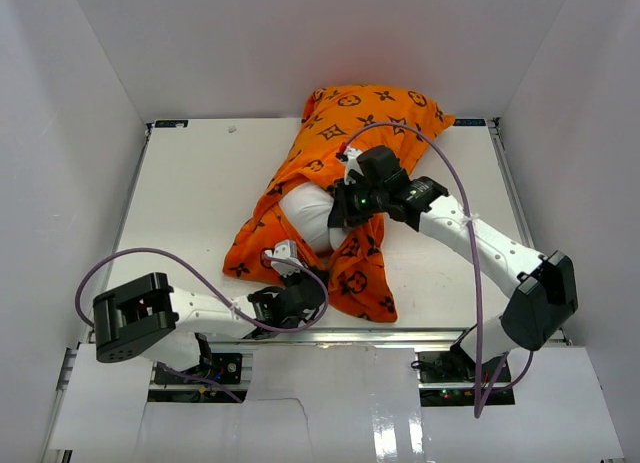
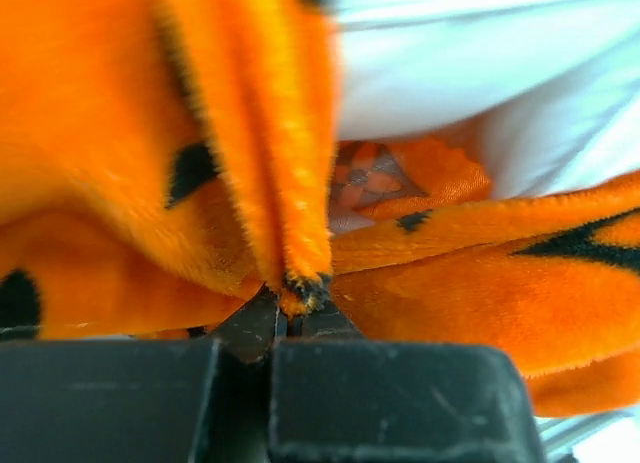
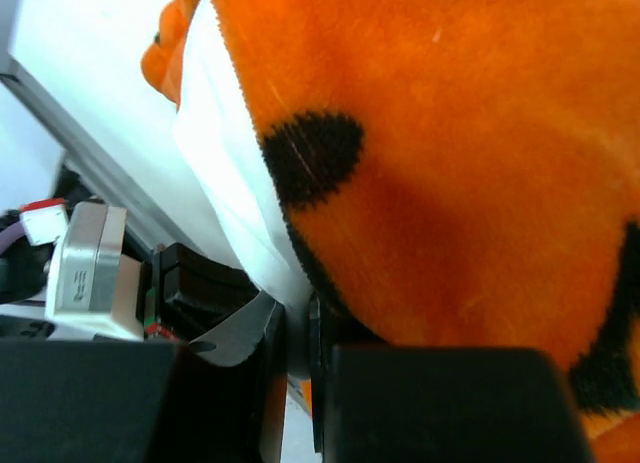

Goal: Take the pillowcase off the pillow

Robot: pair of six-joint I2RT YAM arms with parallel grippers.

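The orange pillowcase [image 1: 365, 113] with dark motifs lies slanted across the table, far right to near left. Its mouth gapes at the middle, where the white pillow [image 1: 305, 208] bulges out. My left gripper [image 1: 293, 276] is at the near end and is shut on a folded edge of the pillowcase [image 2: 300, 283]; in the left wrist view the gripper [image 2: 288, 318] pinches that fold, with the pillow [image 2: 480, 73] behind. My right gripper [image 1: 338, 215] reaches in from the right and is shut on white pillow fabric [image 3: 240, 193]; its jaws [image 3: 297, 323] sit beside the pillowcase [image 3: 450, 163].
White walls [image 1: 70, 133] enclose the table [image 1: 200, 183] on the left, back and right. The table's front edge [image 1: 400, 333] runs just behind the arm bases. Purple cables [image 1: 470, 243] loop over both arms. The left arm's wrist [image 3: 90, 273] shows in the right wrist view.
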